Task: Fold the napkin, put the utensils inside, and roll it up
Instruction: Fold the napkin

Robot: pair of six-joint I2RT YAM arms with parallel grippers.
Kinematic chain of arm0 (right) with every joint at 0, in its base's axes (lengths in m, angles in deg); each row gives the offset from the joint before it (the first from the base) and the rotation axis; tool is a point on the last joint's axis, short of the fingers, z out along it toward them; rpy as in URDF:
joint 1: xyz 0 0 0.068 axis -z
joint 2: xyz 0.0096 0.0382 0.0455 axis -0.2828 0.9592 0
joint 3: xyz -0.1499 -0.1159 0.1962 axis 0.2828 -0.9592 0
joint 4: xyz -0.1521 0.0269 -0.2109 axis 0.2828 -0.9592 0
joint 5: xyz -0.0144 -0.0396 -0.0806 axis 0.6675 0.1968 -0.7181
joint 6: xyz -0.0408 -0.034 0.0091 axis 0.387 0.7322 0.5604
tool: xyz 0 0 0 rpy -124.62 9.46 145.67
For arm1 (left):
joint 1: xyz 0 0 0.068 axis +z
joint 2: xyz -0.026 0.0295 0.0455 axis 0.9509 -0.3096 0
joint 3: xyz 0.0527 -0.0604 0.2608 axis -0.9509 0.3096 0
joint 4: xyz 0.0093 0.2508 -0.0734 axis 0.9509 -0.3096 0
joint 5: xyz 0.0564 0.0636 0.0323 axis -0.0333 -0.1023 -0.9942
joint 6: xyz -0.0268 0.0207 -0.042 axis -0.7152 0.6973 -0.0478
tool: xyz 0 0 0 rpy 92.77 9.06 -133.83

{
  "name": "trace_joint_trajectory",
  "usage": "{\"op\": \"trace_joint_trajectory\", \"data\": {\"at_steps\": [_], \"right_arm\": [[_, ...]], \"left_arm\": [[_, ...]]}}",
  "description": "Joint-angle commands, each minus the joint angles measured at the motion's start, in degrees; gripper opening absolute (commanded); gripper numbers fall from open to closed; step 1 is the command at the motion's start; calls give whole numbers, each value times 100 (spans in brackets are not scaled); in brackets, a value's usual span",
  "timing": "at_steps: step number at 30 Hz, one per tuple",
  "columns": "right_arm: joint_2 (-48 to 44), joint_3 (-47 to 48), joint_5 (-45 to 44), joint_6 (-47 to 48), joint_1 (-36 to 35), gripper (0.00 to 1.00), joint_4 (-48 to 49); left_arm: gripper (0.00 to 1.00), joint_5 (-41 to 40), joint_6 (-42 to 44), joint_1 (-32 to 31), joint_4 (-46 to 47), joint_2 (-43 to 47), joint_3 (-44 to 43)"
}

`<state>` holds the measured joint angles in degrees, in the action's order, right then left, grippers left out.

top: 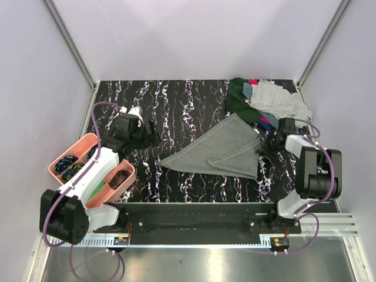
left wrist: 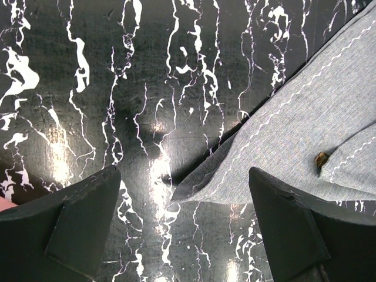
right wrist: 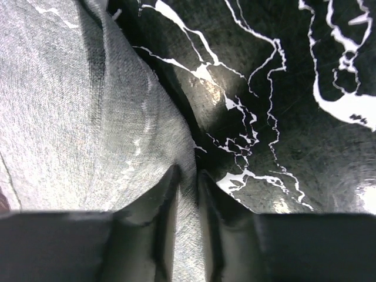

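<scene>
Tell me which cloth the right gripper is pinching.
The plain grey napkin, lying flat as a triangle mid-table: the right gripper is shut on its right edge. The multicoloured heap at the far edge is not gripped.

Left gripper (left wrist: 183, 189) agape (right gripper (right wrist: 188, 183) clamped)

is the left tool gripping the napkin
No, the left tool is wide open, its fingers clear of the napkin corner.
</scene>
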<state>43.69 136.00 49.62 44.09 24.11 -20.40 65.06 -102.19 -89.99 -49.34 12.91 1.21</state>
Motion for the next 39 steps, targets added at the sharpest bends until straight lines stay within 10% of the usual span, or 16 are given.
{"op": "trace_joint_trajectory", "data": {"at_steps": [1,9,22,30,39], "right_arm": [[243,-42,-60,-108,32,22,-66],[-90,-358,-491,-389,40,3,-250],[-1216,-886,-1009,-908,40,1,-805],[-1304,-464,-843,-653,40,58,-813],[-1655,-113,-403,-311,40,62,-813]], "left_arm": [[93,112,27,-8,445,-9,-148],[94,453,-413,-8,857,62,-87],[94,841,-650,-149,1385,-202,502],[89,210,-1045,-289,1377,272,1126],[69,-495,-1949,-668,1578,308,1749]]}}
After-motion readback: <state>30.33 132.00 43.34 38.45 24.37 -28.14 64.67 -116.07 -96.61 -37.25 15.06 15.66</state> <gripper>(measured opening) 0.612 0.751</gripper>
